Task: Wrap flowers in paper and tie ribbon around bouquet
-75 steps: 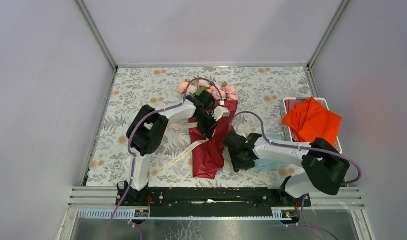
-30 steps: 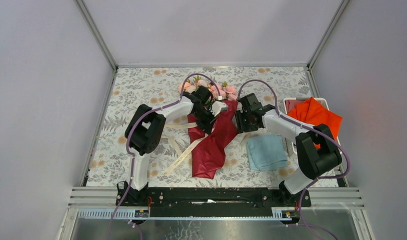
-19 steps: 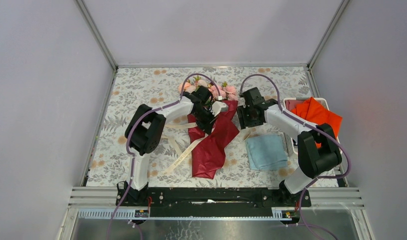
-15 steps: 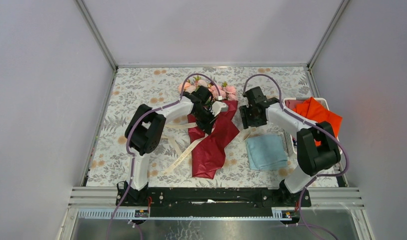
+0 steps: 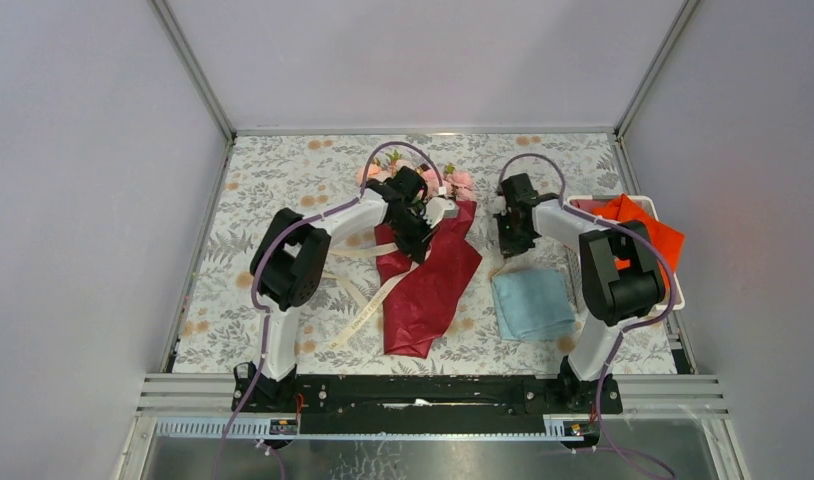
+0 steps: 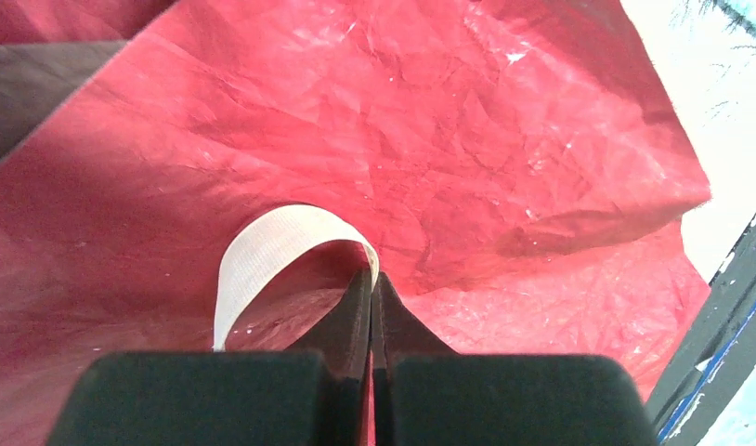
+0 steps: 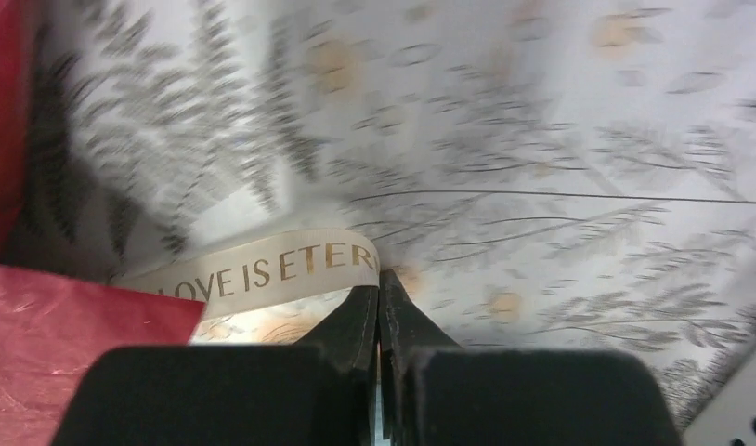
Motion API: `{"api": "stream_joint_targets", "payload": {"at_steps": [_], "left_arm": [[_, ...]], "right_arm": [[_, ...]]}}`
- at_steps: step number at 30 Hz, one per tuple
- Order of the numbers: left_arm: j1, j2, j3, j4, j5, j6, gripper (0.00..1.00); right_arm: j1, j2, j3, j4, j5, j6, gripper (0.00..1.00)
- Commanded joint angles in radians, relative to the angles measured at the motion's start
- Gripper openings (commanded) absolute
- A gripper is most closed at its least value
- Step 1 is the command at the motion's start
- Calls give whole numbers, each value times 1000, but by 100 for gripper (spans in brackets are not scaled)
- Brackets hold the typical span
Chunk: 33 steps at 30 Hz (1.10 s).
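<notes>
The ribbon (image 7: 263, 267) was pinched by both my claws: my left claw (image 6: 371, 279) clamped a loop above the red paper (image 6: 467, 139) mid-table, my right claw (image 7: 381, 277) clamped a lettered stretch over the tablecloth (image 7: 560, 139).

Top cam: high behind bases (image 5: 268, 385), looking down at whole bench (image 5: 273, 175). Wrist cams: close-up along own fingers (image 6: 354, 311); both catch ribbon (image 6: 263, 243), paper (image 6: 467, 139).

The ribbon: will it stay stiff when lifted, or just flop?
The ribbon is probably floppy: it bends in a loose loop at the left pincer. Likely very light, being thin and flat. Pinched only at the tips, it might slip.
</notes>
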Motion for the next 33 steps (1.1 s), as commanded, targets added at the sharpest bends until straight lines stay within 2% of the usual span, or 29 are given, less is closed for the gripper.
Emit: {"api": "stream_joint_targets", "payload": {"at_steps": [1, 4, 13, 19, 23, 27, 30, 33], "left_arm": [[6, 5, 69, -35, -29, 35, 0], [6, 7, 116, -56, -49, 48, 0], [5, 24, 180, -77, -48, 59, 0], [5, 52, 236, -100, -28, 51, 0], [2, 60, 260, -109, -14, 47, 0], [0, 58, 274, -127, -1, 50, 0], [0, 47, 265, -126, 14, 51, 0], [3, 43, 260, -126, 46, 49, 0]], "right_arm": [[-135, -119, 8, 77, 59, 80, 0], [-181, -257, -5, 124, 144, 105, 0], [-187, -584, 53, 127, 361, 79, 0], [-187, -714, 165, 104, 451, 22, 0], [-188, -760, 256, 106, 456, -1, 0], [-186, -776, 308, 124, 366, 38, 0], [-184, -750, 297, 136, 136, 124, 0], [-76, -722, 217, 220, -101, 163, 0]]}}
